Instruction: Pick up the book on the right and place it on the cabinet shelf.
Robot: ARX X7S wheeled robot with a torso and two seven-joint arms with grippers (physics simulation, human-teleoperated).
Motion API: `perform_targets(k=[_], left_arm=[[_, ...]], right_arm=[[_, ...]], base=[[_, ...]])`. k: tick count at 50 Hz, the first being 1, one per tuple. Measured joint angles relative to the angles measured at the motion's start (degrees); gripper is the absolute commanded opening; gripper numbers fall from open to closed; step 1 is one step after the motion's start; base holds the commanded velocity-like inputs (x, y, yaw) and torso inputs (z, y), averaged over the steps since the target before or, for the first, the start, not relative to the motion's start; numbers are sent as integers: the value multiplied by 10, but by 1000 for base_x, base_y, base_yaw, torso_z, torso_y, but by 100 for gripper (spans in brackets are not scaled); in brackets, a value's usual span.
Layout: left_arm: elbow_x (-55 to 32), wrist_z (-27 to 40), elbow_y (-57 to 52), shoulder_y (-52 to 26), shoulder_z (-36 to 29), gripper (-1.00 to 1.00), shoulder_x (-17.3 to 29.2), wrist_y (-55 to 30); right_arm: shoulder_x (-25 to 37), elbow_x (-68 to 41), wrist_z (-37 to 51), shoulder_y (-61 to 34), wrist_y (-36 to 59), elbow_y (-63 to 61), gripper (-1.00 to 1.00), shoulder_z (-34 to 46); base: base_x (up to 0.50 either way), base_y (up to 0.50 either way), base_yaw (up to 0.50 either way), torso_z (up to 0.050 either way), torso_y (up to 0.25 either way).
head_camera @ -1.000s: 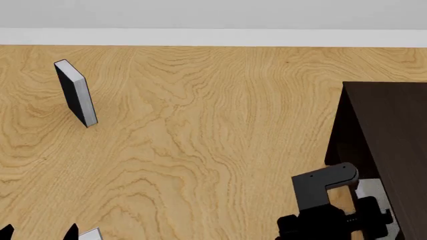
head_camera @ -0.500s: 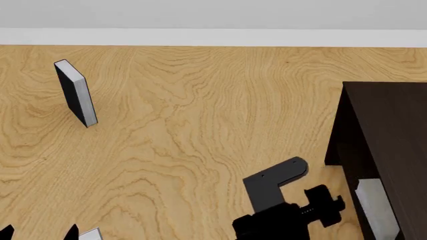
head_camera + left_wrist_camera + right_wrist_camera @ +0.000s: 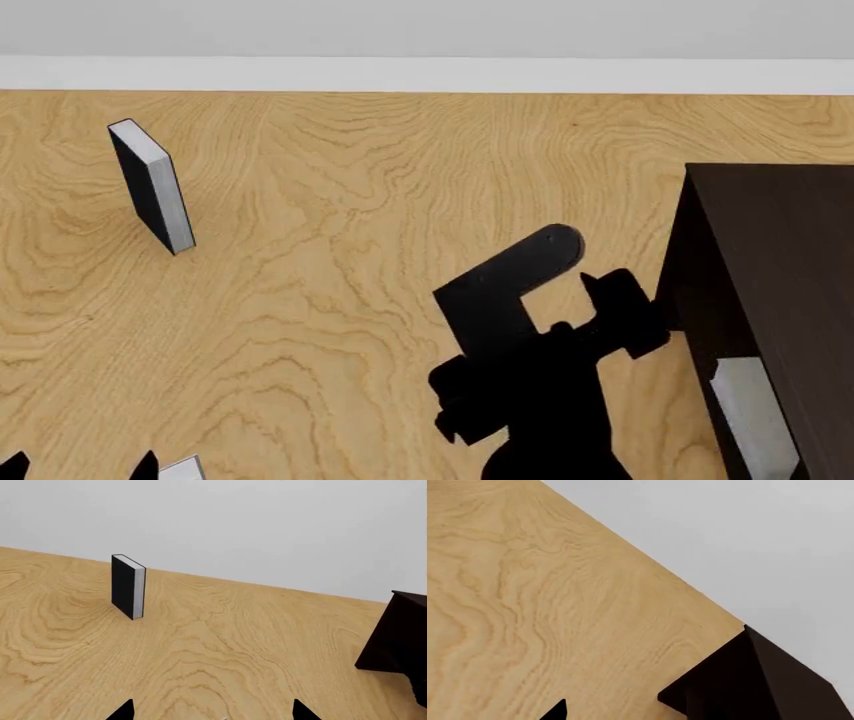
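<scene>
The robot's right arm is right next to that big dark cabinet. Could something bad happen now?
Maybe. The right gripper sits very close to the cabinet edge, so a careless swing might knock it. A grey book shows low at the cabinet's open side; a bump could shake it loose. The black book stands upright on the wooden table, far off, so it seems safe unless the left arm sweeps there.

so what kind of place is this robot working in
Probably a simulated test room rather than a lived-in one: a bare wood-grain surface meets a plain pale wall, with a dark wooden cabinet and a black-covered book standing upright on it.
</scene>
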State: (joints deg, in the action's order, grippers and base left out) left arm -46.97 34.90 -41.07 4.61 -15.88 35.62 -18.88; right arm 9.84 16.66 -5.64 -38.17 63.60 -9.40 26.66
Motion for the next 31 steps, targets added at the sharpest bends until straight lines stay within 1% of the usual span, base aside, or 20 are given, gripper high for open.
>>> perform_targets(k=[12,23,31], left_arm=[[1,2,-5,4,1,100,2,4],[2,4,-9,7,1,100,4,5],[2,6,-11,7,1,100,5,6]], right_arm=[[23,25,-23,-14,85,-140,100,4],[51,47,-44,-6,159,-269,100,1],[62,59,-66,13,206,-364,100,-28]], base=[[0,0,0,0,0],[0,0,0,0,0],[0,0,0,0,0]])
